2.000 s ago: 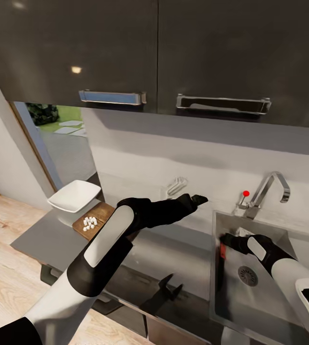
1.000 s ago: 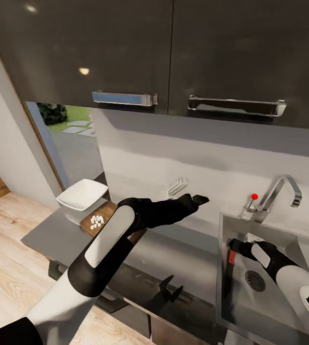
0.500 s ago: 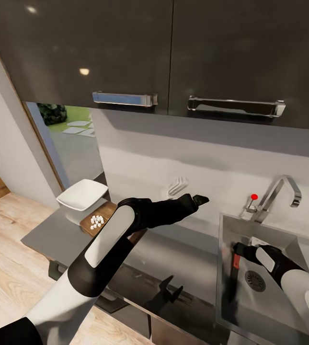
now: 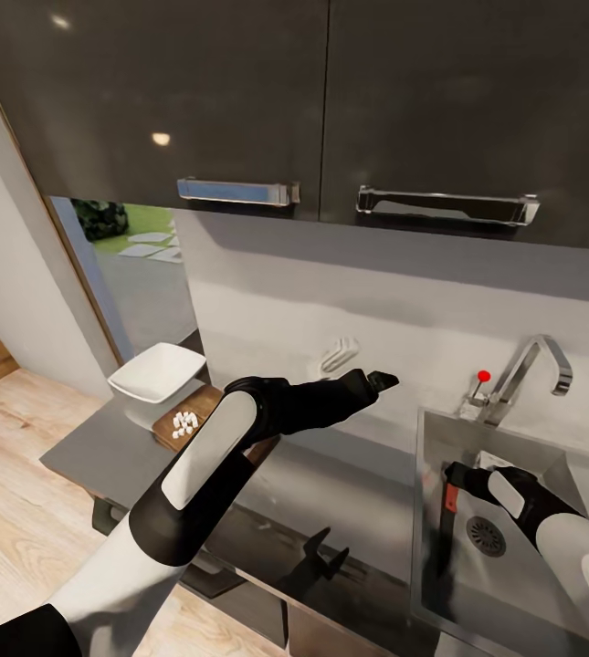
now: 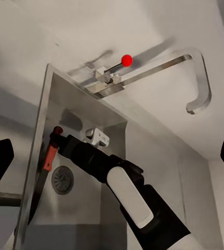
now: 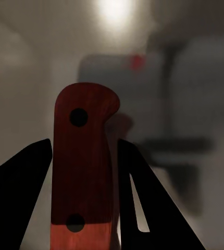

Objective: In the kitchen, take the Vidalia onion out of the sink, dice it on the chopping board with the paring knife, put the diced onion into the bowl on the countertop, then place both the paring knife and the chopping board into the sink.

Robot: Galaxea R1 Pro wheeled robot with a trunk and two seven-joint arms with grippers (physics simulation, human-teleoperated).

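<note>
Inside the sink, right gripper clamped on paring knife; left gripper spread; diced onion beside bowl.

Readable text: none in any view.
Knife handle: two dark rivet holes, no brand or lettering.
Tap: a plain red knob, no mark on it.
Cabinet doors: bare glossy fronts, no labels or numbers.
Bowl: plain white, unmarked.
</note>
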